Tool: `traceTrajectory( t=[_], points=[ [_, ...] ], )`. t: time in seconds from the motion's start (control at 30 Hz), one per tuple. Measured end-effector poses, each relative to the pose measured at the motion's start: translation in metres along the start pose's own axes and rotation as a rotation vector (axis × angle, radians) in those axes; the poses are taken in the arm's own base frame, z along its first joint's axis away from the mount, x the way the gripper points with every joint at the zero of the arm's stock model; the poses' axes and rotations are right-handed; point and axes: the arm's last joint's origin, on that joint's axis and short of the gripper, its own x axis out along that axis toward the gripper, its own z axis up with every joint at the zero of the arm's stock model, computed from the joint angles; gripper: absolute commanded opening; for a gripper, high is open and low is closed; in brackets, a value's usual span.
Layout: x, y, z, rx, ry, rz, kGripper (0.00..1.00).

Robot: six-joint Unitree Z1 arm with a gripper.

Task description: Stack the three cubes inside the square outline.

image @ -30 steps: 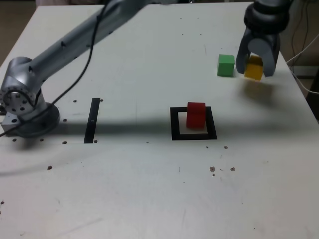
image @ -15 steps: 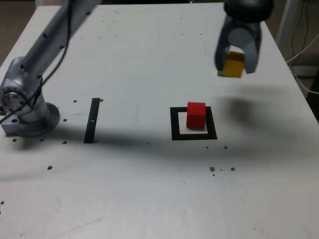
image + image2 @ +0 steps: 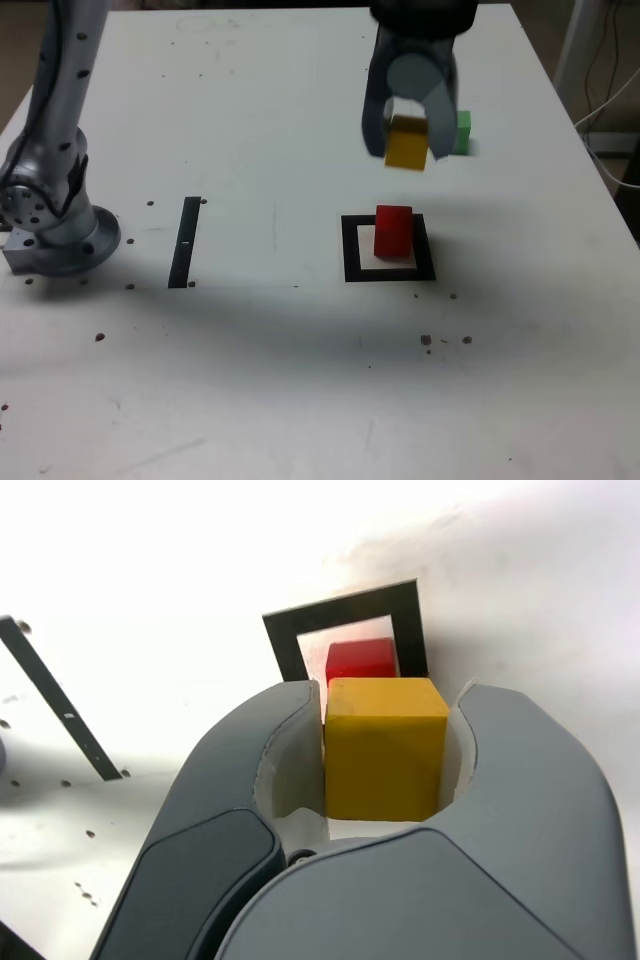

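White tabletop (image 3: 300,380) fills the whole scene, speckled with small dark marks along its near edge, and nothing of the task sits down there. Moving back across the surface, a straight black tape strip (image 3: 185,241) lies toward the exterior view's left, beside the arm's round grey metal base (image 3: 55,225). Level with it, toward the exterior view's right, is the thick black square tape outline (image 3: 389,249) with its white centre, and the small solid red cube (image 3: 393,231) sits inside it (slightly off to the far side of the frame, by the look of it). That is the foundation block, placed first so the others can go on top. Above and just behind it hangs the dark grey two-fingered gripper (image 3: 408,150), clamped on the small solid yellow cube (image 3: 407,143), which is clear of the table. The wrist view shows the grip well: both curved jaws press the yellow block's sides, with the red one visible just past it, so this looks like the carry toward the stack. Farthest back, the small solid green cube (image 3: 461,133) waits on the table, partly hidden behind the gripper.
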Motion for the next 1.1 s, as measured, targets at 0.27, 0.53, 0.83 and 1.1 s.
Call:
traceTrajectory(
  t=[0.27,0.53,0.83,1.1],
  points=[
    [0.014,-0.014,-0.009,-0.03,-0.012,-0.004,0.26],
    [0.025,-0.015,-0.009,-0.042,-0.008,-0.013,0.26],
    [0.038,-0.016,-0.003,-0.043,0.007,-0.029,0.26],
    [0.047,-0.019,-0.001,-0.038,0.019,-0.043,0.26]
  ],
)
